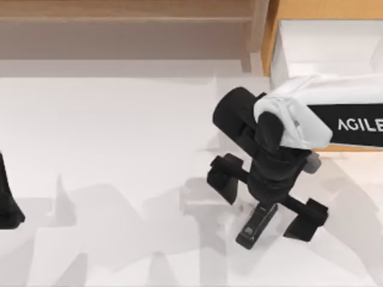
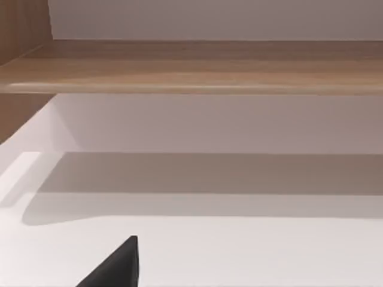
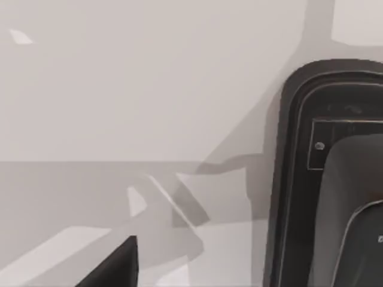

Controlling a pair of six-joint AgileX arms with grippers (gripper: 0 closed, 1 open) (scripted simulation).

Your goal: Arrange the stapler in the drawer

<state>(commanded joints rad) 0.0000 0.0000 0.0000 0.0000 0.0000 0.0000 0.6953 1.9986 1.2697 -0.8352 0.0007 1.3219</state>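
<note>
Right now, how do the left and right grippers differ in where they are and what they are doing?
The right gripper hangs over the table's right half with its fingers spread wide, straddling the small black stapler; the left gripper sits parked at the table's left edge, near nothing. The right arm reaches in from beside the open drawer; the left is barely in frame. Both are black.

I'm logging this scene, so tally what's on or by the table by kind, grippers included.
Small black stapler: 1
Orange-tan wooden drawer with white interior: 1
Long brown wooden shelf: 1
Black two-finger grippers: 2, the right gripper and the left gripper
Total: 5
</note>
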